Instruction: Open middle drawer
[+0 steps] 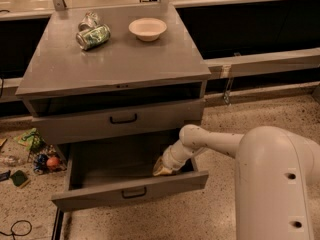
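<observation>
The middle drawer (100, 196) is a wide, shallow grey drawer with a small black centre handle (134, 192). It stands pulled well out of the grey cabinet (115, 66), and its dark inside shows. My gripper (163, 169) is at the end of the white arm (210, 143) and reaches down inside the open drawer. It is near the drawer's right side, just behind the front panel. The drawer above (75, 126) is closed. The lowest drawer is hidden under the open one.
A crushed green can (93, 36) and a white bowl (147, 28) sit on the cabinet top. Litter (37, 156) lies on the floor left of the cabinet, and a cable (15, 229) lies at the bottom left. My white arm body fills the lower right.
</observation>
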{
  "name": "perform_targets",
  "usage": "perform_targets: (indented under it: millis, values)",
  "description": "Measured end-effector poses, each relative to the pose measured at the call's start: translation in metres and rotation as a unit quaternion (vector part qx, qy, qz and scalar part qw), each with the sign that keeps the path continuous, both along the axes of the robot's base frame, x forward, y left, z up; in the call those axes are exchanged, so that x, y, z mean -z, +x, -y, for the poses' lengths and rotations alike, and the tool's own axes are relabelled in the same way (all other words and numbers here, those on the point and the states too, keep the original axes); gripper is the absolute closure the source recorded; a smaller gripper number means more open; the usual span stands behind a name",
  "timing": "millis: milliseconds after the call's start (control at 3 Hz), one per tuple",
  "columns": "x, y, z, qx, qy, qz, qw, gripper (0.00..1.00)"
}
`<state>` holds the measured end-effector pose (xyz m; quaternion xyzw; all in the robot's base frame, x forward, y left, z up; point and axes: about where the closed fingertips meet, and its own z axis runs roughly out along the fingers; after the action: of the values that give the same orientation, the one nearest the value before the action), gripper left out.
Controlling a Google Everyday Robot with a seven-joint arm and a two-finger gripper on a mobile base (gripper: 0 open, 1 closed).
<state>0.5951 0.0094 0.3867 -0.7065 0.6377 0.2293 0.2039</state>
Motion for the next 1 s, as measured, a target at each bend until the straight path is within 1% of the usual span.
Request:
perform_targets:
  millis: [333,667,1000]
  values:
    - [0.0,0.0,0.0,0.0,0.0,0.0,1.0,1.0]
    - [0.002,-0.042,-0.002,-0.02,0.003,-0.043,0.9989,1.0]
    - [0.002,-0.049,-0.003,-0.023,0.004,-0.051,0.9984,1.0]
